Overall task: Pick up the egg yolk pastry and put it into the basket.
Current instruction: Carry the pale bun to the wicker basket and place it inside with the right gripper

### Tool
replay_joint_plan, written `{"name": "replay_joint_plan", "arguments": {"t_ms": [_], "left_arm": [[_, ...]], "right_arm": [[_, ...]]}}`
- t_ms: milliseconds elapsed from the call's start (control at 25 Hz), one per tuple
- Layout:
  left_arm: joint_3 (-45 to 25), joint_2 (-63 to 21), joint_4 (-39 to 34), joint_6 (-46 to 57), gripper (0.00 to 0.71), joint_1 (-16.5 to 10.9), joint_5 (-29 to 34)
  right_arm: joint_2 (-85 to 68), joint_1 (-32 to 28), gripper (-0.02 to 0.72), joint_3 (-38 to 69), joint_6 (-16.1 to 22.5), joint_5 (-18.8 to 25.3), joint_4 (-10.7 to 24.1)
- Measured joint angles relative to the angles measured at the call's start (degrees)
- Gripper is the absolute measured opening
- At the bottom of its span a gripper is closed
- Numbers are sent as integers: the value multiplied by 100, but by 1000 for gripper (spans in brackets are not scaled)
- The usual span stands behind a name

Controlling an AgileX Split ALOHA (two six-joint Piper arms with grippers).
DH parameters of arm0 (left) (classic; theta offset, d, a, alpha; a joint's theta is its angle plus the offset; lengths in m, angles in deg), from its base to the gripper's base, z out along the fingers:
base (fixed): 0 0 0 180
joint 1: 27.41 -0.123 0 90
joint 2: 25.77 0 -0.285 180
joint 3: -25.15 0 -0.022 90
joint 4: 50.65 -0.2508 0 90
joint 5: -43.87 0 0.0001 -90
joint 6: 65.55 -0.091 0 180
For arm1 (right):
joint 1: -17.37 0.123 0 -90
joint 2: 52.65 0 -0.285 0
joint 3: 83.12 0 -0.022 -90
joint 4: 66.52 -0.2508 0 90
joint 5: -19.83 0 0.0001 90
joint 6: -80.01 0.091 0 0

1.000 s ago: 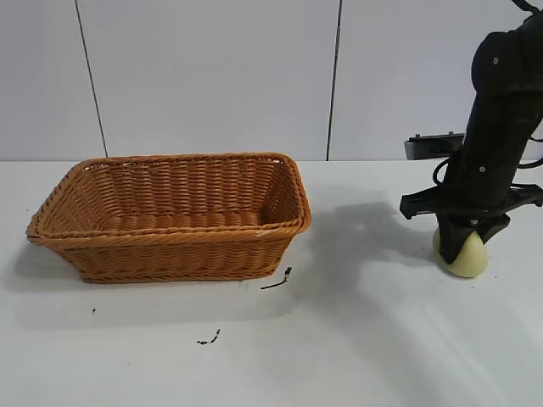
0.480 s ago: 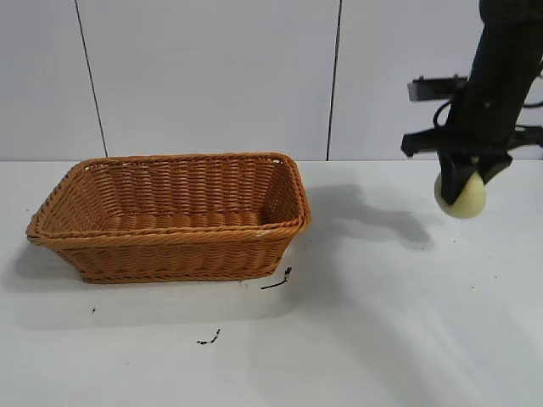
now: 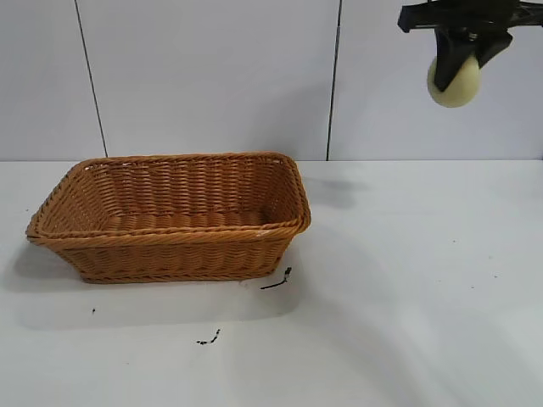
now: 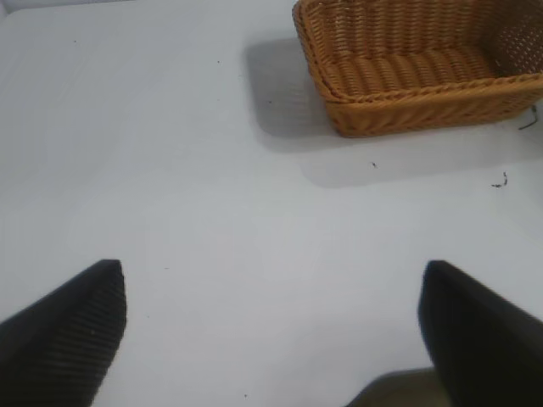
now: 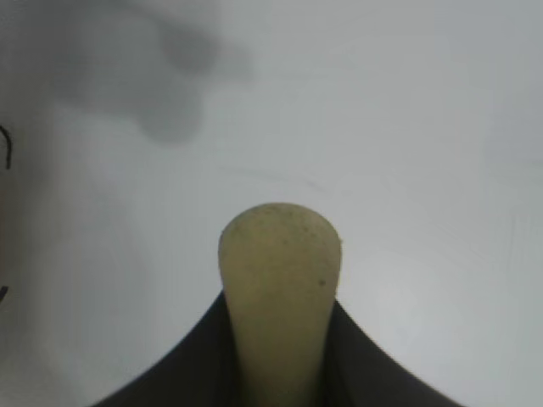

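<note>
Your egg yolk pastry [image 3: 455,82] is a small, smooth, pale yellow-cream lump with a matte skin and a few faint specks, rounded at its free end, and it hangs high above the white surface [image 3: 407,297], well to the right of the basket [image 3: 170,216]. The right gripper [image 3: 456,64] has its fingers closed on it from both sides, so its long axis runs down out of them, rounded end lowest; your left gripper [image 4: 271,339] sits over bare surface near the basket with fingers spread apart
</note>
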Motion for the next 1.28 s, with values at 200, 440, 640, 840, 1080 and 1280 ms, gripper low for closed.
{"name": "replay_joint_plan", "arguments": {"t_ms": [200,440,640,840,1080,1280], "left_arm": [[0,0,0,0,696,0,0],[0,0,0,0,696,0,0],[0,0,0,0,696,0,0],[0,0,0,0,696,0,0],[0,0,0,0,696,0,0],[0,0,0,0,696,0,0]], "right_arm": [[34,814,115,-19,74,-22,0],[241,1909,115,-19,88,-482,-6],[603,2638,115,-19,95,-1085,-6],[1145,2856,115,-19,137,-1877,-24],[1777,2850,115,-19,217,-2387,-7],[1938,2847,117,-19,217,-2566,-18]]}}
